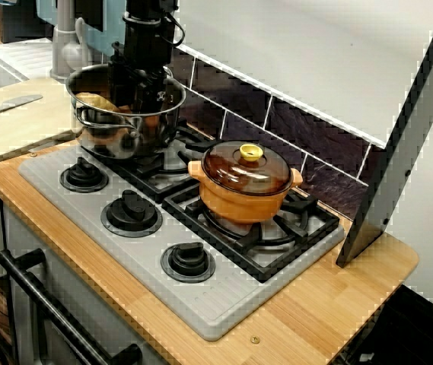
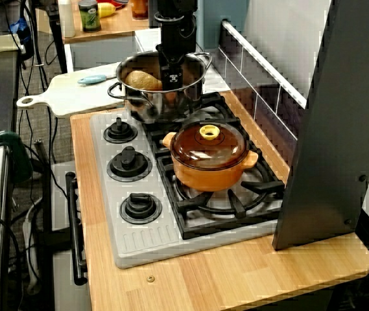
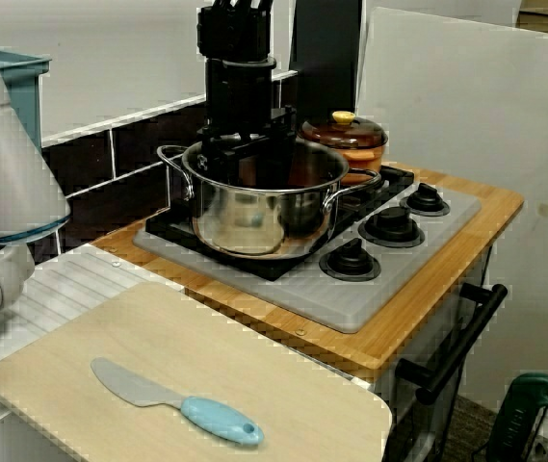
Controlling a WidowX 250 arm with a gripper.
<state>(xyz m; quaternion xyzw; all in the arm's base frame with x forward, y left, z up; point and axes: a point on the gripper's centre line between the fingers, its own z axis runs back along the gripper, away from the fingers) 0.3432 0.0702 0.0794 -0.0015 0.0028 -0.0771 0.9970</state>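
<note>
My black gripper reaches straight down into the steel pot on the stove's back-left burner. A tan, bread-like lump lies inside the pot, just to the left of the gripper in the high front view. From the stove's right the gripper is deep below the pot's rim, with the lump beside it. In the view from the left, the pot's wall hides the fingertips. Whether the fingers hold anything does not show.
An orange pot with a brown glass lid stands on the right burner. Three black knobs line the stove's front. A cutting board with a blue-handled knife lies left of the stove. A grey slanted panel rises at the right.
</note>
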